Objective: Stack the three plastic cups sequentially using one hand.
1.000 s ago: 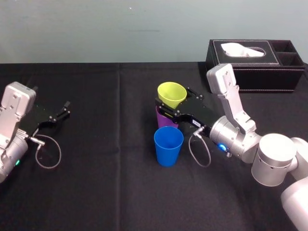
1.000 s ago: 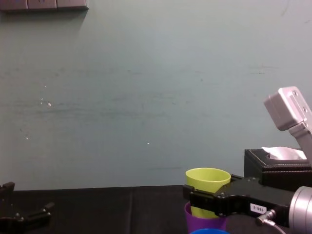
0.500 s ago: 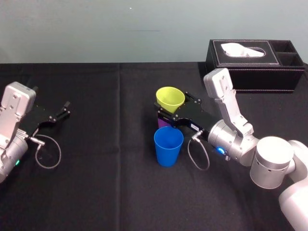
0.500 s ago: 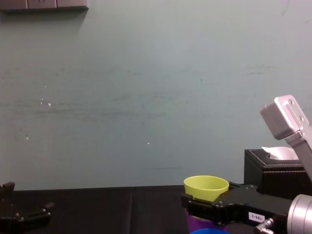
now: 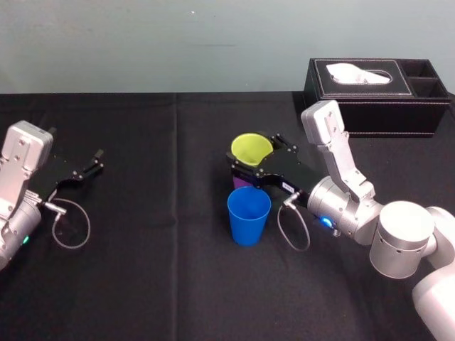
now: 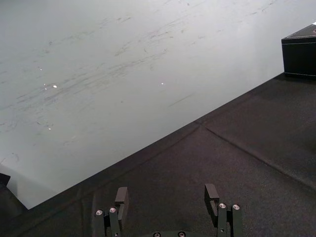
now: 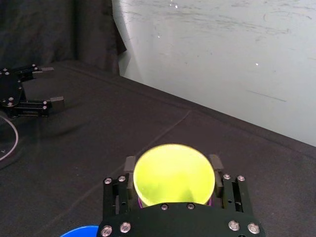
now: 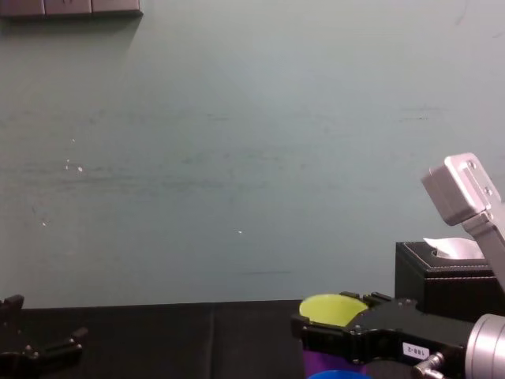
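Black cloth covers the bench (image 5: 142,284), which fills the head view below a pale green wall. The silver right arm (image 5: 341,170) reaches in from the robot's right toward the middle. Behind it, at the far right of the bench, sits a black tissue box (image 5: 370,89). The left arm is parked at the left side, its left end effector (image 5: 96,162) low over the cloth with fingers apart and nothing between them.

The right end effector (image 5: 254,155) is opening around the yellow cup (image 5: 250,148), with one finger at each side just under the rim. The yellow cup sits upright inside the purple cup (image 5: 240,182), of which a sliver shows below the black fingers. The blue cup (image 5: 249,213) stands alone, upright and empty, just in front of that pair, nearer the robot.

Over the last second the yellow cup has come down. It was held higher, with most of its body above the purple rim, and now it is sunk deep inside. The first nesting looks seated or nearly so. Letting go is under way, and the blue cup remains to be joined to the stack.
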